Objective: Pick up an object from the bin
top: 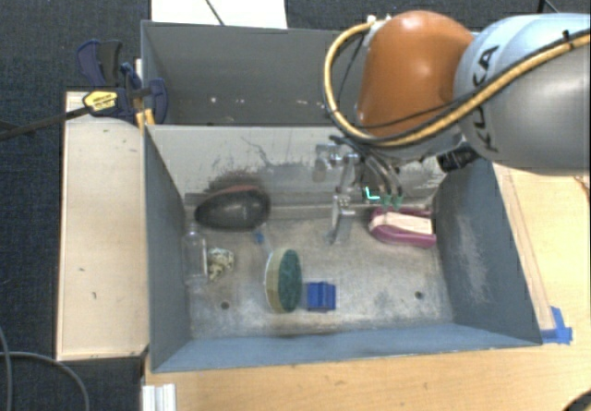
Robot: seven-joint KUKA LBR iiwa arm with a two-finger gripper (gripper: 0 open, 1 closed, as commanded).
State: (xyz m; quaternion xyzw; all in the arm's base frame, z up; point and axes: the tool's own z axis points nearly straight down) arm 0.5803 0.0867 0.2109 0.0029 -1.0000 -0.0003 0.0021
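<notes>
Pink-and-white object (404, 230), oblong and lying flat, is seen on the floor of the bin (480, 257), in the right half and near the back wall. A white upper layer and a pink to purple lower edge can be made out on it; no label or writing can be read on it.

The gripper (358, 213) is seen just to the left of this object, low in the bin and close to the floor, under the orange cover (411, 67) of the wrist. Whether the gripper is apart or together cannot be told, and nothing is seen held in it. Contact between the gripper and the pink-and-white object cannot be judged.

On the grey arm (540, 95) black lettering (487, 63) is found, partly crossed by a yellow-and-black cable (397, 135); it is read as the brand name KUKA, though only in part.

In the left half of the bin a dark oval thing (231, 211) is seen near the back wall. In front of it a small clear piece (211, 261) with a yellowish bit is seen. Toward the middle, a round green-and-cream disc (283, 280) is stood on its edge, and a small blue block (320, 296) is seen just beside it on its right. No writing can be read on any of these.
</notes>
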